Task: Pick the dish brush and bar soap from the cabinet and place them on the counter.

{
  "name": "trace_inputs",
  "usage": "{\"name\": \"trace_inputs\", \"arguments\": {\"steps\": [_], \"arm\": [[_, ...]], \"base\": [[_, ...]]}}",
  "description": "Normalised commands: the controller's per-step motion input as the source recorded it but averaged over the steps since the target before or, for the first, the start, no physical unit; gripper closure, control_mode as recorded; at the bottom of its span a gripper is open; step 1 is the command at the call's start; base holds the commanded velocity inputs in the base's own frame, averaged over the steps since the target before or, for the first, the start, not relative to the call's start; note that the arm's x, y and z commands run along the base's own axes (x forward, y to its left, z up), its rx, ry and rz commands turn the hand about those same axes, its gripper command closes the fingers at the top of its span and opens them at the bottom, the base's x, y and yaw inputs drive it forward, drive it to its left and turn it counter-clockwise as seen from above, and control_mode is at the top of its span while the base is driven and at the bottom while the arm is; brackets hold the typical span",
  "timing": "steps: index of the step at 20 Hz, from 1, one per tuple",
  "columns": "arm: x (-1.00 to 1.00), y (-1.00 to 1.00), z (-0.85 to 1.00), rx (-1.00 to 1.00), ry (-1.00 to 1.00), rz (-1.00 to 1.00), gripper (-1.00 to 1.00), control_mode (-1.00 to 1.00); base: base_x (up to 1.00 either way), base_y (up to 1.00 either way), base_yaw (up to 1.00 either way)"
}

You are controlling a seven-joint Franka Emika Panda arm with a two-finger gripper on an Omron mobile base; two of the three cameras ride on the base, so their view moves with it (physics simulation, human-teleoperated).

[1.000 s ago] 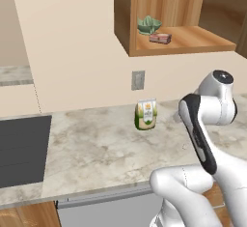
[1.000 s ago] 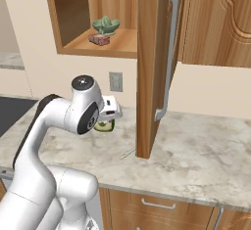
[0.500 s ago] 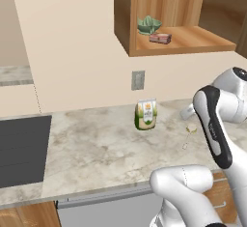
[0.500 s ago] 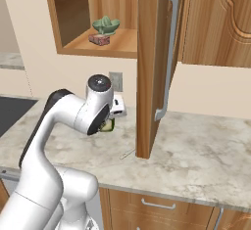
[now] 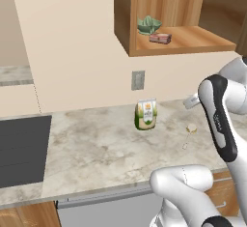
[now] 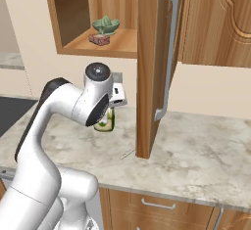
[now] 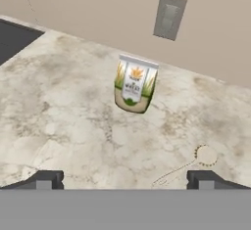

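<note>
1. The green-and-orange packet (image 7: 134, 84) standing on the counter (image 7: 73, 116), near its back edge below the wall outlet (image 7: 169, 17), carries a white label panel with a small orange picture and dark lines of print; the letters are too blurred to read.
2. Apart from faint lettering on the black panel of my arm in the left base view, nothing else in the left base, right base or hand views bears writing, a number or a sign.

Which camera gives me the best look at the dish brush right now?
The hand view: the dish brush lies flat on the counter, round head and thin handle unobstructed. The left base view shows it small beside the arm. In the right base view, a thin sliver shows by the cabinet door.
</note>
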Motion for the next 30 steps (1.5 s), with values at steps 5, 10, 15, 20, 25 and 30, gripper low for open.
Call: {"name": "trace_inputs", "arguments": {"steps": [5, 10, 15, 20, 25, 30], "arm": [[-0.04, -0.04, 0.54, 0.03, -0.1, -0.02, -1.0, -1.0], [-0.03, -0.1, 0.41, 0.0, -0.17, -0.06, -1.0, -1.0], [-0.03, 0.01, 0.33, -0.1, -0.08, -0.04, -1.0, -1.0], [0.0, 0.0, 0.57, -0.02, -0.01, -0.01, -1.0, -1.0], [0.0, 0.0, 0.56, 0.0, -0.07, 0.0, -1.0, -1.0], [0.02, 0.0, 0.46, 0.0, -0.06, 0.0, -1.0, -1.0]], "base": [[0.0, 0.0, 0.0], [0.0, 0.0, 0.0], [0.0, 0.0, 0.0], [0.0, 0.0, 0.0], [0.0, 0.0, 0.0], [0.0, 0.0, 0.0]]}}
